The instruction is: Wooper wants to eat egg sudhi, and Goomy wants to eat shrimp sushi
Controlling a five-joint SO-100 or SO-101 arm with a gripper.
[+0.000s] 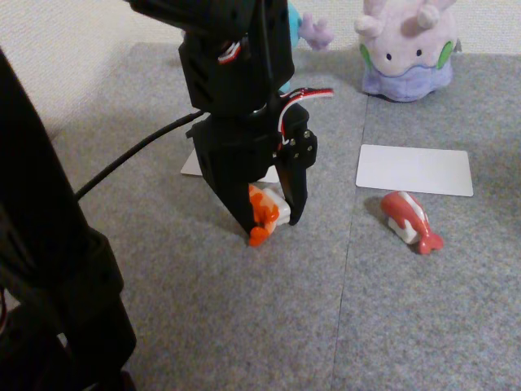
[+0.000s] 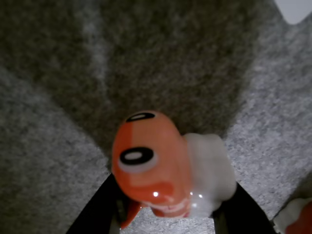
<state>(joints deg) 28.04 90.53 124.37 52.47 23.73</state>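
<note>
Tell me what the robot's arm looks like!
The arm is chunky black plastic. Its pincer has two pointed black fingers. A thick black cable trails off to the left in the fixed view, and red, white and black wires loop near the wrist.

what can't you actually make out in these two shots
- Wooper: fixed view, mostly behind the arm; only a blue edge and purple gill show.
- White card under the arm: fixed view, mostly covered by the hand.
- Shrimp sushi: wrist view, close and blurred; underside hidden.
- Red piece: wrist view, cut by the corner.
- Goomy: top cropped.
</note>
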